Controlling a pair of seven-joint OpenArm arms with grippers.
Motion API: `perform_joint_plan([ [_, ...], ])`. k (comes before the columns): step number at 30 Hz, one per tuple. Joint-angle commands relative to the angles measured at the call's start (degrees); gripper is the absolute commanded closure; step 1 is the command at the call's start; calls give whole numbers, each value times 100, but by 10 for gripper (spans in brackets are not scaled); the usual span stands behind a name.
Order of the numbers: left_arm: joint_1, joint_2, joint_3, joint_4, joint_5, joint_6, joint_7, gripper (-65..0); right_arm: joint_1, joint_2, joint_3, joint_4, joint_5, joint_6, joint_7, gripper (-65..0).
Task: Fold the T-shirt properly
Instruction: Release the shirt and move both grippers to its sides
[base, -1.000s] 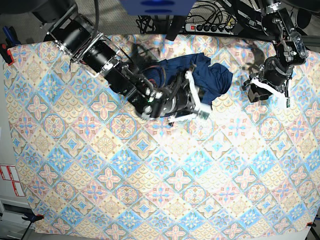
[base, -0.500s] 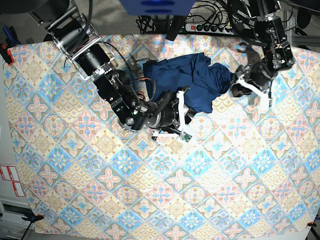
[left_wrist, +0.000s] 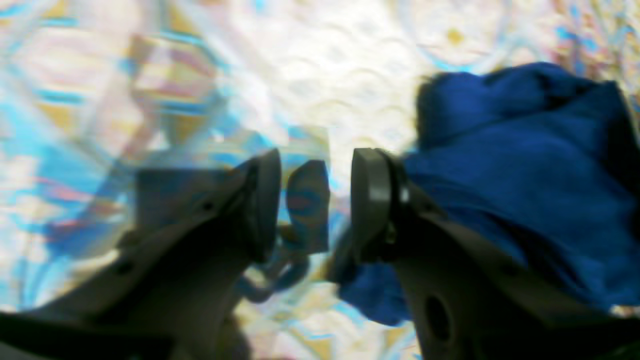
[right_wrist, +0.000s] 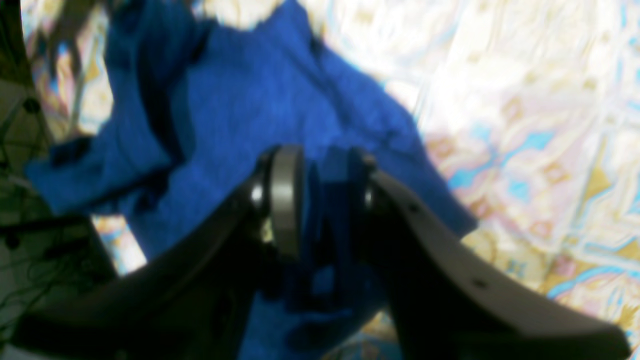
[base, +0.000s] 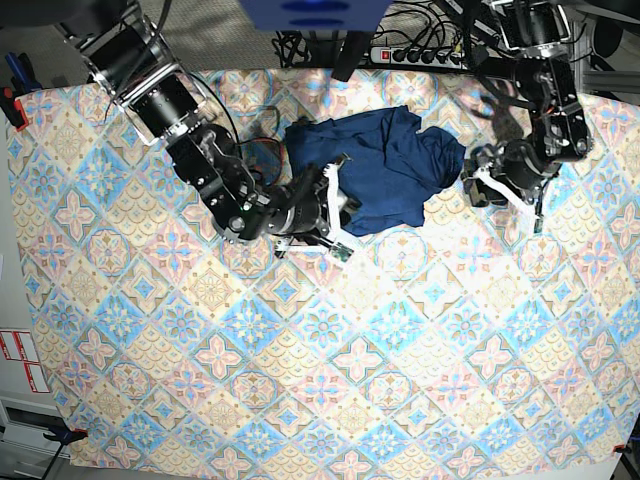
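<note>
1. Base view: we see the T-shirt (base: 385, 170) bunched on the worktop's tablecloth (base: 300, 380), far side.
2. Left wrist: our left tool (left_wrist: 315, 205) gapes empty beside it.
3. Right wrist: our right tool (right_wrist: 320, 200) straddles a fold, grip unclear.

No legible text, brand, number or sign anywhere in these views. Only a white sticker (base: 20, 360) with red markings at the left edge of the base view, beside the tablecloth (base: 330, 380), too small to read. Nothing printed on the T-shirt (base: 385, 165); both wrist views too blurred for any lettering
</note>
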Motion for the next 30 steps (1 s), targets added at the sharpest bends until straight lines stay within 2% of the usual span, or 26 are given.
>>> perform_joint_plan([
  [1,-151,-131,-4,114,-103,-27,-104,-222,121,-22,48,147,88,15,137,-149],
  [5,-248,-386,-4,114,-103,-27,-87,-222,-46,66,619,147,88,6,110,-149],
  [8,-239,-492,58,97,-85,-27,-78,-222,-266,66,1437,147,88,6,75,-149],
  [12,-231,-800,717,97,-85,-36,-104,-222,-609,66,2307,138,88,6,75,-149],
  [15,-239,-940,1131,97,-85,-36,-113,-222,-864,66,2562,138,88,6,75,-149],
  [21,-274,-940,1298,97,-59,-27,-113,-222,-1233,66,2878,147,88,6,93,-149],
  [26,-266,-879,1306,97,504,-27,-87,-222,-1383,66,3283,332,88,6,84,-149],
  [30,-239,-615,1306,97,847,-27,-78,-222,-1383,66,3379,631,88,6,75,-149],
])
